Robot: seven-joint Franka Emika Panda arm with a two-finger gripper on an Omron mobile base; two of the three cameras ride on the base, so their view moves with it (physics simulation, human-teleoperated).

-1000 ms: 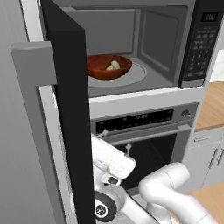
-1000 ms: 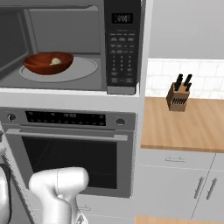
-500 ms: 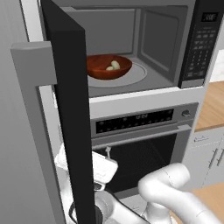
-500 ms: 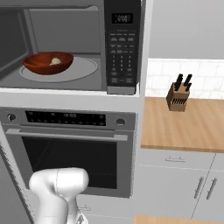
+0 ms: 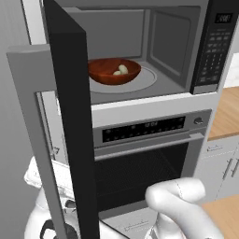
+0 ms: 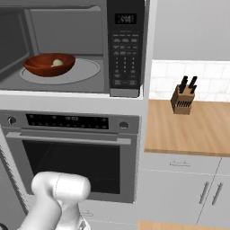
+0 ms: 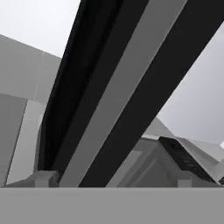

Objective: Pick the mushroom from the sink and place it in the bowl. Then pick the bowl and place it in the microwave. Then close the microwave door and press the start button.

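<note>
The dark reddish-brown bowl [image 5: 111, 72] rests on the glass turntable inside the microwave [image 5: 163, 88], with the pale mushroom [image 5: 122, 69] lying in it. From the right, the bowl [image 6: 48, 65] and mushroom [image 6: 57, 63] sit left of the black keypad [image 6: 126, 49]. The microwave door [image 5: 70, 116] stands wide open, edge-on, its silver handle [image 5: 35, 140] on the outer side. My gripper [image 7: 113, 181] is low behind the door's outer face, open, holding nothing. The door's black panel [image 7: 105, 78] and handle [image 7: 127, 92] run diagonally close in front of it. The sink is out of view.
An oven [image 5: 144, 158] with a dark glass window sits under the microwave. To the right lies a wooden counter [image 6: 188, 130] carrying a knife block [image 6: 183, 96], above white cabinet doors [image 6: 179, 188]. My white arm [image 5: 182, 205] curls low before the oven.
The hand has swung left and down from in front of the oven to behind the open door's outer side. Bowl and mushroom have stayed put; the door has swung slightly wider open.
</note>
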